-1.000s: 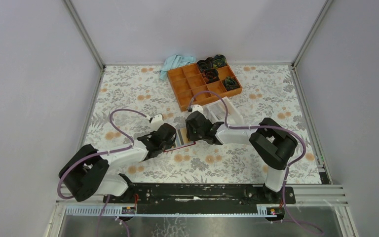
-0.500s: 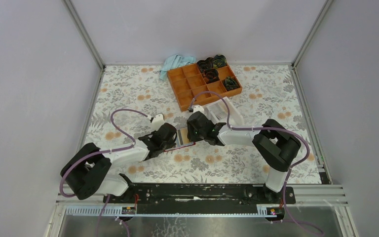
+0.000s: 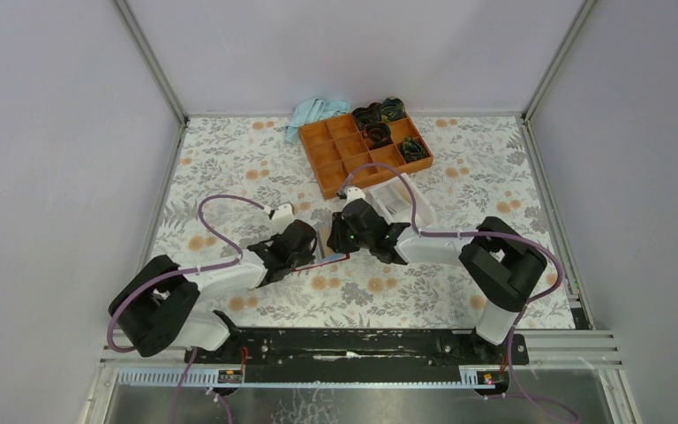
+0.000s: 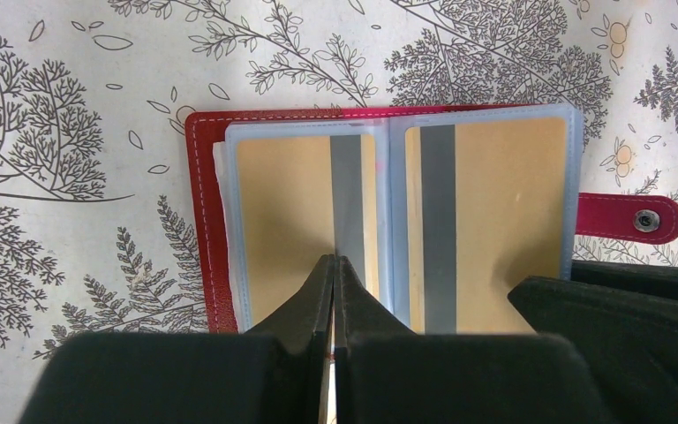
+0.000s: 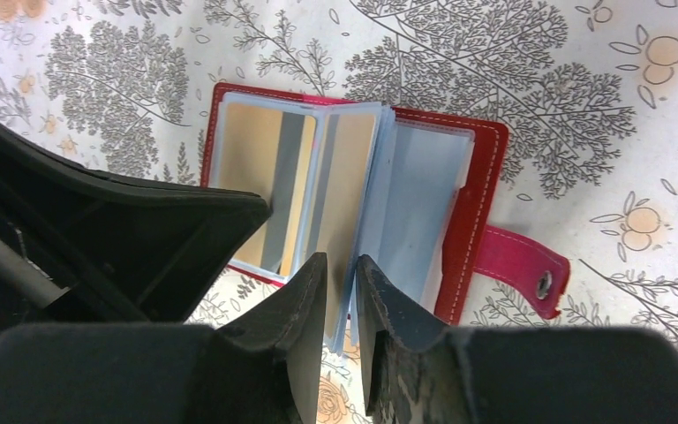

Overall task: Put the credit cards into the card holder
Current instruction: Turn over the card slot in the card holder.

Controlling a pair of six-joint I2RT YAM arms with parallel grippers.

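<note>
- Card holder (image 4: pixel 205 212): dark red, lying open and flat on the floral tablecloth (image 4: pixel 71 132) near the table's middle, between the two arms. Its snap tab (image 4: pixel 629 218) sticks out to one side.
- Credit cards (image 4: pixel 287 208): two, tan-gold with a grey stripe, seated in the holder's clear sleeves (image 5: pixel 424 203).
- Left gripper (image 4: pixel 335 262): jaws fully together, nothing held, tips resting on the left-hand sleeve.
- Right gripper (image 5: pixel 342 261): jaws narrowly parted astride the sleeve leaves' edge. Whether it pinches them, I cannot tell.
</note>
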